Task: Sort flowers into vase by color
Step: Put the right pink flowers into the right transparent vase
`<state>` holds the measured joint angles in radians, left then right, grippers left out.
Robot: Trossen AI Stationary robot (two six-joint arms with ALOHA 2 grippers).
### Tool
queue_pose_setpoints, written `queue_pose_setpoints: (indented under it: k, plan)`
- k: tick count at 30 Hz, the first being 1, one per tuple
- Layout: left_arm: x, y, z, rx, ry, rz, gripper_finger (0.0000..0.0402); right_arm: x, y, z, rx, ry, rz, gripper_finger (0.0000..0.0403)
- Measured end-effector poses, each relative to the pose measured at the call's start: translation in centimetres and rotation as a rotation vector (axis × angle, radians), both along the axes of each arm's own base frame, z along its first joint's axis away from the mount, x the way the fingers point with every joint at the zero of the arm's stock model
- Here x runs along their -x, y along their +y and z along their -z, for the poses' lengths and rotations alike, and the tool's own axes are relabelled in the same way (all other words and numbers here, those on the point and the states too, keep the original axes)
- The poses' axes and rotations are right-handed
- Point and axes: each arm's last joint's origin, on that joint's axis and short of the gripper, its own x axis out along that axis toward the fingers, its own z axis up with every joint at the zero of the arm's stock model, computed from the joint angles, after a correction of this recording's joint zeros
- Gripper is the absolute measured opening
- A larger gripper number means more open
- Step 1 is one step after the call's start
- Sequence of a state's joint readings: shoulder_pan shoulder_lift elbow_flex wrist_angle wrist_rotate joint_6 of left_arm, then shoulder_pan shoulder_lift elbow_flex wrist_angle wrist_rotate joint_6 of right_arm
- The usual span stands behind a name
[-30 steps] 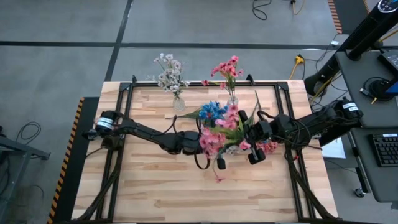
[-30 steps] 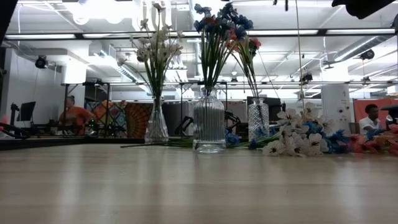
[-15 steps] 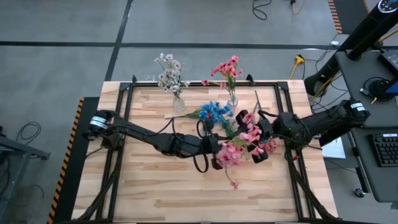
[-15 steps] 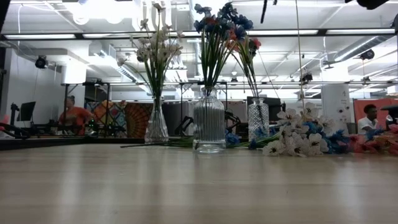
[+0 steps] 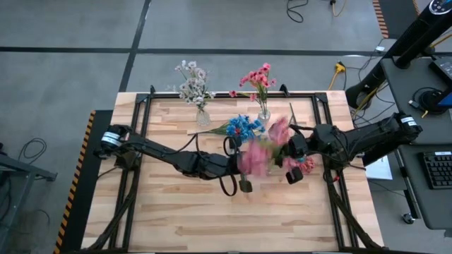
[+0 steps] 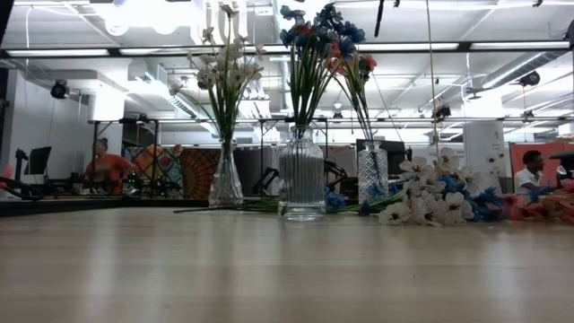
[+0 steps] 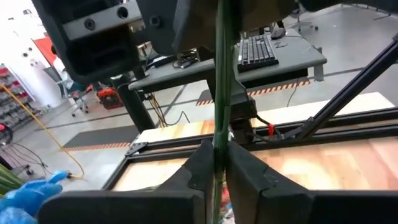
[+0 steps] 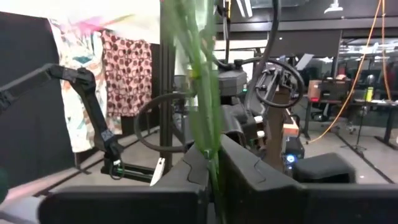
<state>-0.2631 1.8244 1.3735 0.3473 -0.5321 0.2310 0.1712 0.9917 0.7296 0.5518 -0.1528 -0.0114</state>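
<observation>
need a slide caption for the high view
Both arms meet mid-table: left gripper and right gripper each shut on a green stem, pink flowers between them, three vases behind.

We find no readable text, label, brand, number or sign in any view; the black keyboard (image 7: 258,50) on the grey side desk (image 7: 292,59) shows keys, but we cannot read their legends.

I see a pale wood-grain counter (image 5: 176,219) edged by a black frame (image 5: 141,106). Blue flowers (image 5: 241,125) sit between white flowers (image 5: 192,83) and pink flowers (image 5: 257,77) (all in clear glass). A blurred pink spray (image 5: 256,156) has a green stem (image 7: 220,93) between dark fingers (image 7: 249,180).
</observation>
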Motion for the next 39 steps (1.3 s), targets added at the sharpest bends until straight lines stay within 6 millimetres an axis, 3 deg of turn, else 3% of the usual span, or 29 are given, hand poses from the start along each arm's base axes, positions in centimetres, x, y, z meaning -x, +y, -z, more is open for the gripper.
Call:
queue_pose_setpoints:
  k: [9,14,19,28,35,39]
  plan:
    - [2.0,-1.0,-2.0,-0.023,0.04,0.036,0.0103,1.0,-0.4,-0.9,-0.051,-0.018,0.013,0.0012]
    - [4.0,-1.5,-3.5,-0.042,0.105,0.064,0.0132,1.8,-2.2,-1.9,-0.061,0.105,0.213,0.0012]
    - [7.1,-1.1,-6.4,-0.048,0.128,0.061,0.0139,2.2,-4.0,-2.8,-0.03,0.209,0.362,0.0012]
    - [12.0,0.9,-10.0,-0.025,0.133,-0.04,0.0139,3.2,-4.5,-5.6,0.008,0.316,0.352,0.0012]
    - [14.7,2.1,-11.2,-0.048,0.161,-0.116,0.0139,4.4,-5.4,-7.1,0.057,0.417,0.462,0.0012]
    - [15.5,2.4,-10.9,-0.058,0.166,-0.115,0.0139,5.1,-6.7,-7.4,0.053,0.448,0.534,0.0012]
